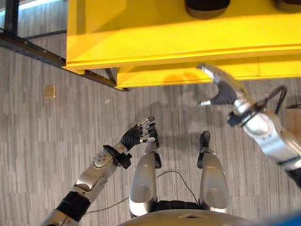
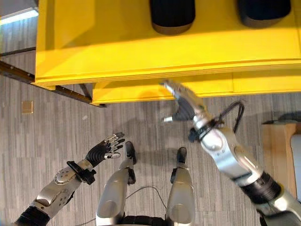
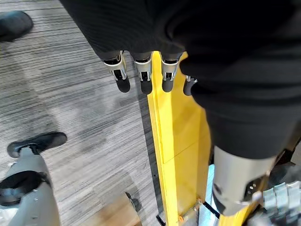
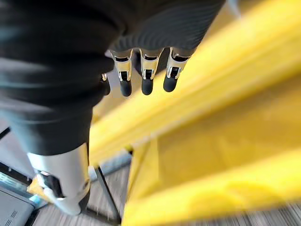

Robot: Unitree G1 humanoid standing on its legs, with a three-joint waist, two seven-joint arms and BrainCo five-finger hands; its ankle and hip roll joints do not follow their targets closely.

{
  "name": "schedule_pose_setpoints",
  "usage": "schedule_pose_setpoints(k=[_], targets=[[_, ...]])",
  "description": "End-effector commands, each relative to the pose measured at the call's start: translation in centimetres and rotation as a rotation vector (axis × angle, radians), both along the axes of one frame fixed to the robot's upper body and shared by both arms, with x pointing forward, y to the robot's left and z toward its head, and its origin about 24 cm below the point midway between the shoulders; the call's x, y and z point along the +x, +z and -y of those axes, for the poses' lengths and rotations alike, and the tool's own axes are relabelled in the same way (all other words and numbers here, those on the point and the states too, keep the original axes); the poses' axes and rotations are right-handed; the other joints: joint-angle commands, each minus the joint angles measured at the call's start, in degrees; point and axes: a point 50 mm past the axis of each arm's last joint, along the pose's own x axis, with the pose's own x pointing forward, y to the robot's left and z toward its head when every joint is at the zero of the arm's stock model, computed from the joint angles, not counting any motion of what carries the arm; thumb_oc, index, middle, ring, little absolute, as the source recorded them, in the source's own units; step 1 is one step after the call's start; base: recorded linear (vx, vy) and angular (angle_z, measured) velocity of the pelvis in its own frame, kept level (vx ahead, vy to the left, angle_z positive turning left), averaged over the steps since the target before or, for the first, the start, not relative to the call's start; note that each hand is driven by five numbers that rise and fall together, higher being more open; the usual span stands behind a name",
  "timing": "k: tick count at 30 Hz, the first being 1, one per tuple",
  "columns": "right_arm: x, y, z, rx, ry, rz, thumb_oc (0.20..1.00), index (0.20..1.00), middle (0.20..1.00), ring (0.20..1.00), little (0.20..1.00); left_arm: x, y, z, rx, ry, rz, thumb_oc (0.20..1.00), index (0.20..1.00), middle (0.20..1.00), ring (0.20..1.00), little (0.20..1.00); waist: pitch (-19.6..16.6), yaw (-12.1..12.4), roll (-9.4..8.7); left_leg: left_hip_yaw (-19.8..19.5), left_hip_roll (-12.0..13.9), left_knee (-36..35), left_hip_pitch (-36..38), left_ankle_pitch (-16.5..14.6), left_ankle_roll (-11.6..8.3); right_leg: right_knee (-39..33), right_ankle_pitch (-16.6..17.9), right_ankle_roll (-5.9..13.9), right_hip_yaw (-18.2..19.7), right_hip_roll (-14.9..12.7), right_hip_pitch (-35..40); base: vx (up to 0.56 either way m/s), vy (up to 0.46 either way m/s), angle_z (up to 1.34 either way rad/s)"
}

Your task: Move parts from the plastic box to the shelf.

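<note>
The yellow shelf [image 2: 141, 42] runs its long axis side to side, with two dark parts [image 2: 172, 14] standing on its top near the far edge. The right hand [image 2: 183, 103] reaches up toward the shelf's front lip, fingers straight and empty. The left hand [image 2: 104, 149] hangs low, well short of the shelf, fingers loosely extended and holding nothing.

The two head cameras looked steeply down from above, side by side, sharing the yellow shelf [image 1: 188, 42], the grey floor [image 1: 56, 132] and both hands, while each wrist camera peered along its own fingers from very close at that same shelf.
</note>
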Motion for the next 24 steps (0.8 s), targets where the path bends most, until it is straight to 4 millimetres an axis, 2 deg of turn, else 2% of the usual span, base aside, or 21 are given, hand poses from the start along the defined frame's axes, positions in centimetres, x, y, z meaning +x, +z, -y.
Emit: schedule_pose_setpoints(k=[1,4,8,11,12,15,19,22,23,24], targets=[[-1.8,3.8,-0.6,0.150,0.150,0.270,1.000,1.000,1.000,1.000,1.000,-1.4,0.8,-0.8,-0.024,0.041,0.071,1.000,1.000,1.000,1.000,1.000,-1.50,-0.70,-2.03,-0.63,-1.57,2.78,5.38,-9.15,2.67,5.33,-6.96,-1.81,-2.40,4.22,4.12,-0.03,-0.009,-0.19],[-2.4,3.6,-0.1,0.227,0.134,0.305,1.000,1.000,1.000,1.000,1.000,-1.7,0.8,-1.0,-0.018,0.040,0.080,1.000,1.000,1.000,1.000,1.000,-1.74,-1.19,-2.39,-0.29,-1.48,1.73,7.51,-9.14,2.60,3.74,-6.77,-1.64,-2.19,4.46,6.42,-0.02,0.003,-0.19],[-3.5,2.6,2.0,0.400,0.021,0.373,1.000,1.000,1.000,1.000,1.000,-2.6,0.4,-1.0,-0.018,0.039,0.067,1.000,1.000,1.000,1.000,1.000,-7.02,-2.77,-3.38,0.53,-1.23,-1.43,11.27,-8.26,2.34,-0.43,-5.54,-0.77,-1.23,4.83,10.36,0.04,0.035,-0.08],[-4.0,2.0,3.0,0.444,-0.052,0.401,1.000,1.000,1.000,1.000,1.000,-3.1,0.2,-1.0,-0.020,0.026,0.059,1.000,1.000,1.000,1.000,1.000,-9.54,-3.51,-3.62,1.09,-1.15,-3.20,13.00,-7.70,2.16,-2.50,-4.80,-0.25,-0.88,4.82,12.09,0.08,0.049,-0.11],[-4.3,1.1,4.4,0.510,-0.159,0.378,1.000,1.000,1.000,1.000,1.000,-3.4,0.2,-0.9,-0.021,-0.003,0.061,1.000,1.000,1.000,1.000,1.000,-12.12,-4.42,-3.68,1.82,-0.97,-5.10,14.99,-7.24,1.88,-4.60,-3.95,0.38,-0.58,4.50,13.85,0.09,0.058,-0.20],[-4.7,-0.8,6.0,0.553,-0.317,0.321,1.000,1.000,1.000,1.000,1.000,-3.7,0.2,-0.5,-0.033,-0.042,0.052,1.000,1.000,1.000,1.000,1.000,-15.04,-5.90,-3.71,3.21,-0.83,-6.78,17.37,-7.49,1.80,-7.48,-2.48,1.29,0.04,3.74,15.78,0.08,0.058,-0.26],[-5.1,-3.5,8.1,0.664,-0.506,0.194,1.000,1.000,1.000,1.000,1.000,-3.9,0.1,-0.3,-0.019,-0.087,0.054,1.000,1.000,1.000,1.000,1.000,-16.88,-7.94,-3.87,5.70,-0.72,-7.05,19.64,-8.60,1.86,-9.29,-1.09,2.41,0.36,2.71,17.13,0.05,0.035,-0.21],[-5.2,-5.4,9.2,0.678,-0.617,0.124,1.000,1.000,1.000,1.000,1.000,-3.9,0.0,-0.6,-0.024,-0.074,0.044,1.000,1.000,1.000,1.000,1.000,-17.72,-8.58,-3.87,9.10,-0.53,-7.05,21.62,-9.34,1.82,-10.06,-0.12,3.32,-2.12,1.52,18.15,0.09,0.002,-0.46],[-5.1,-5.9,9.5,0.687,-0.647,0.107,1.000,1.000,1.000,1.000,1.000,-3.9,0.0,-0.7,-0.024,-0.063,0.042,1.000,1.000,1.000,1.000,1.000,-17.96,-8.59,-3.93,9.85,-0.79,-7.05,22.81,-10.64,1.62,-10.18,-0.62,4.19,-3.39,0.72,18.97,0.10,-0.036,-0.57],[-4.8,-6.5,9.6,0.689,-0.678,0.083,1.000,1.000,1.000,1.000,1.000,-3.9,-0.1,-1.0,-0.019,-0.043,0.040,1.000,1.000,1.000,1.000,1.000,-18.23,-8.27,-3.98,12.33,-0.52,-7.05,23.59,-10.81,1.54,-10.38,0.05,4.59,-6.49,-0.07,19.09,0.09,-0.038,-0.39]])
